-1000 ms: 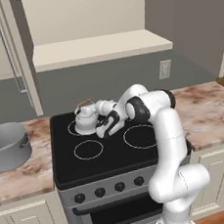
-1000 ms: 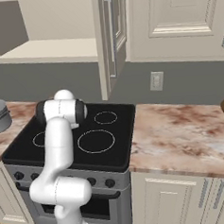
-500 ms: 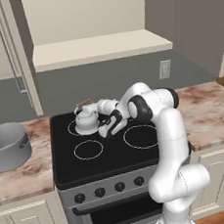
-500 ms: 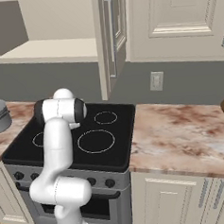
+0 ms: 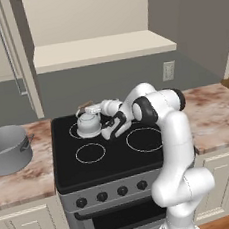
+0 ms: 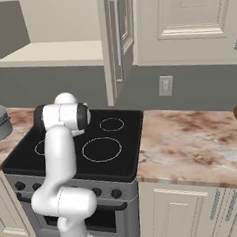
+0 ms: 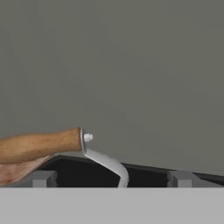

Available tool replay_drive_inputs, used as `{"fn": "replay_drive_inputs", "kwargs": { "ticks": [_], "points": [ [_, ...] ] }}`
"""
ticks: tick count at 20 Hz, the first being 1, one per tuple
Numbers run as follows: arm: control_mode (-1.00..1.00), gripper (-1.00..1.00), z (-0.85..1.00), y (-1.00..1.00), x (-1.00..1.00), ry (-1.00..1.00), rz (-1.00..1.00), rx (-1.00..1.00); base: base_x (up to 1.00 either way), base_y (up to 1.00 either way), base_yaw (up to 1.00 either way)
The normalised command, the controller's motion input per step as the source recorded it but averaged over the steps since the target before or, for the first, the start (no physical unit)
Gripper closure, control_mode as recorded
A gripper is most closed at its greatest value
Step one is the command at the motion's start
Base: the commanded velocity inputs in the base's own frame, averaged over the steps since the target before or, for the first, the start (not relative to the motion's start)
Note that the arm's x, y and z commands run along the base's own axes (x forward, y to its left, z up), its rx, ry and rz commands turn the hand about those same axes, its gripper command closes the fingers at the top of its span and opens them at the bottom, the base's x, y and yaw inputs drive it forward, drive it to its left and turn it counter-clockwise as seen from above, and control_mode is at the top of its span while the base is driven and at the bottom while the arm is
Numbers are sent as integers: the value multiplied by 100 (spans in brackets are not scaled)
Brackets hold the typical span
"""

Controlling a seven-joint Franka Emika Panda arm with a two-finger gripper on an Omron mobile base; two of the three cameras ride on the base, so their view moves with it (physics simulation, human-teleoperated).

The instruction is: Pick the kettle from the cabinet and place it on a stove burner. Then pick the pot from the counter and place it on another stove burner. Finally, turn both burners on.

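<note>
Kettle (image 5: pixel 88 124) on rear-left stove (image 5: pixel 106 152) burner, gripper (image 5: pixel 91 109) wide open beside handle, holding nothing

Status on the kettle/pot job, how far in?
Kettle already sits on the back-left burner, out of the cabinet. In hand: nothing; the gripper is open beside the kettle's wooden handle. Left: pot is on the counter and must go on another burner; then both knobs.
</note>
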Motion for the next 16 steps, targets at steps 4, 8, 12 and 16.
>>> {"fn": "replay_drive_inputs", "kwargs": {
  "ticks": [4, 8, 12, 16],
  "points": [
    [-100, -100, 0, -1, -38, -6, 0, 0, 0, 0, 0],
    [-100, -100, -3, -1, -39, -4, 0, 0, 0, 0, 0],
    [-100, -100, -1, -5, -39, -4, 0, 0, 0, 0, 0],
    [-100, -100, 0, -9, -38, -5, 0, 0, 0, 0, 0]
  ]
}}
